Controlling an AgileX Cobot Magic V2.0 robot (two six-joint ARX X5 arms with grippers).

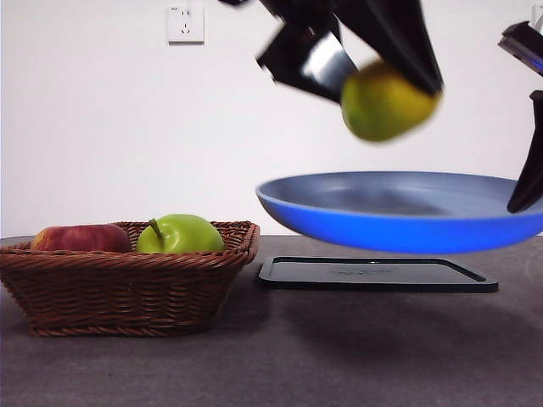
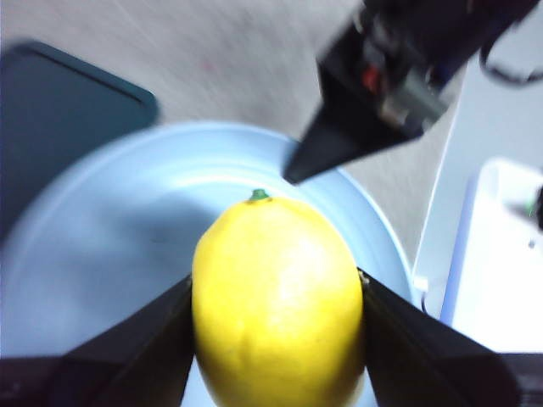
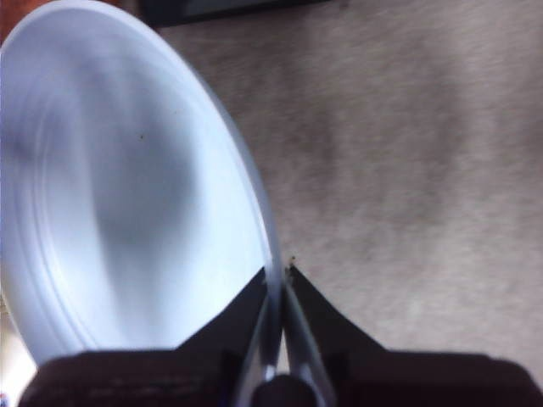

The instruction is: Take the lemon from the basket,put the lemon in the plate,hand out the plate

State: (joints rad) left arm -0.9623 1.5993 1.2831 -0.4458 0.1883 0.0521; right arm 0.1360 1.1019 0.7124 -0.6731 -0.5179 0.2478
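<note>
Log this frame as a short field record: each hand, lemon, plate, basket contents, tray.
left hand: shut on the lemon, held above the plate
right hand: shut on the plate rim, plate lifted off the table
basket: green apple, red apple
black tray: on table under the plate

my left pincer (image 1: 386,85) holds the lemon (image 1: 386,103) above the plate (image 1: 399,212), which hangs over the tray (image 1: 373,275); the basket (image 1: 127,288) sits left on the counter (image 1: 339,356).
</note>
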